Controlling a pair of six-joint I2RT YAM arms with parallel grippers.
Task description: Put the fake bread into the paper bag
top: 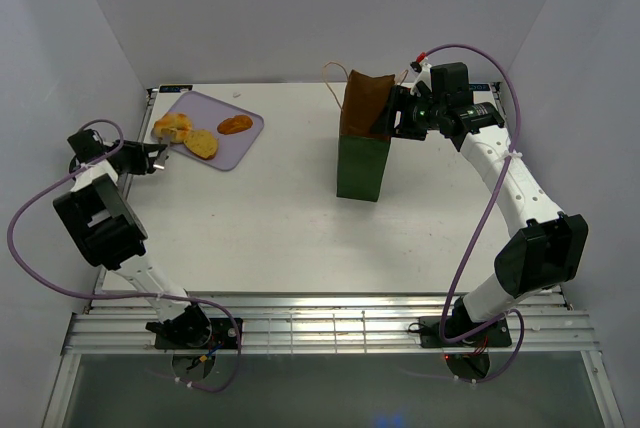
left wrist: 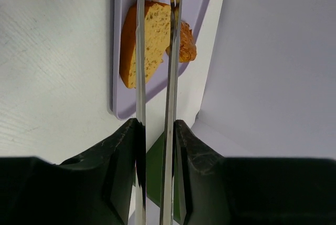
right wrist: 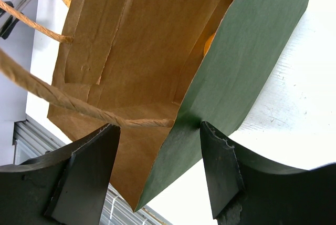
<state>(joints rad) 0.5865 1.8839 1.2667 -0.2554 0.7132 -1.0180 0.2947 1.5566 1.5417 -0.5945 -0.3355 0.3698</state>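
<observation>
The lilac tray (top: pixel 245 143) at the back left holds a lumpy bun (top: pixel 172 128), a flat yellowish slice (top: pixel 202 143) and a darker oval (top: pixel 235 125). My left gripper (top: pixel 150 160) is shut on metal tongs (left wrist: pixel 139 78), whose arms reach over the slice (left wrist: pixel 149 36) in the left wrist view. The dark green paper bag (top: pixel 362 158) stands at the back centre. My right gripper (top: pixel 397 116) is open, its jaws straddling the bag's rim (right wrist: pixel 178 125). An orange piece (right wrist: pixel 209 43), perhaps the doughnut, shows inside the bag.
The bag's tan string handles (right wrist: pixel 79 106) hang across its mouth by my right gripper's left finger. White walls close in the table on the left, back and right. A slatted metal rail (top: pixel 320 323) runs along the near edge.
</observation>
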